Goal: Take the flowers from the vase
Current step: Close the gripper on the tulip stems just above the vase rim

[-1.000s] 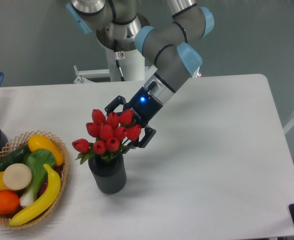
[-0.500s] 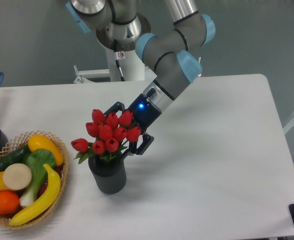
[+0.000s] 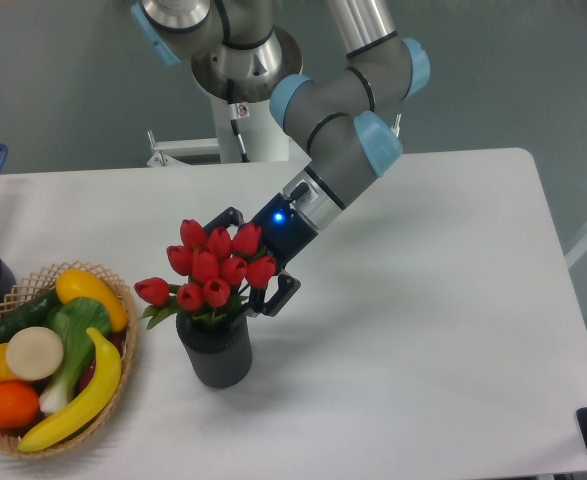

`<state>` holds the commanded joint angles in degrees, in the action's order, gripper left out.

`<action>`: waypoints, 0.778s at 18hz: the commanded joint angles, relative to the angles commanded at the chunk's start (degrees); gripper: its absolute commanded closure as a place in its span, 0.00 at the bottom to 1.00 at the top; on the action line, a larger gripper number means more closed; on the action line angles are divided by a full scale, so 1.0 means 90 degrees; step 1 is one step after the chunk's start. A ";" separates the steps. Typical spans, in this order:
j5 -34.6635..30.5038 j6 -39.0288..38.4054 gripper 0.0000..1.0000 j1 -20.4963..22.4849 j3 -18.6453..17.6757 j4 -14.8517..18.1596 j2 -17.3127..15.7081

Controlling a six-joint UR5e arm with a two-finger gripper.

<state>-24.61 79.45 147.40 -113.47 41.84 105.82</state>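
While the flowers [image 3: 213,272] stand in the vase [image 3: 215,351], the spread hand [image 3: 256,262] flanks them.

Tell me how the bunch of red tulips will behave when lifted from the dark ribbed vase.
The bunch of red tulips probably lifts as one. One bloom droops left, so stems may flex. The dark ribbed vase looks narrow; it might tip.

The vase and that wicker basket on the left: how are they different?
The vase is dark grey, ribbed, tall and narrow; the basket is light woven wicker, wide and shallow. The vase holds one bunch of red flowers standing upright above its mouth; the basket holds mixed fruit and vegetables lying heaped. The gripper is right at the vase's flowers, away from the basket. Both sit on the white table.
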 joint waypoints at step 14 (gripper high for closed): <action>0.0010 -0.0020 0.45 -0.0039 0.0078 0.0000 0.0020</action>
<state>-24.52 79.28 147.04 -112.76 41.84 106.00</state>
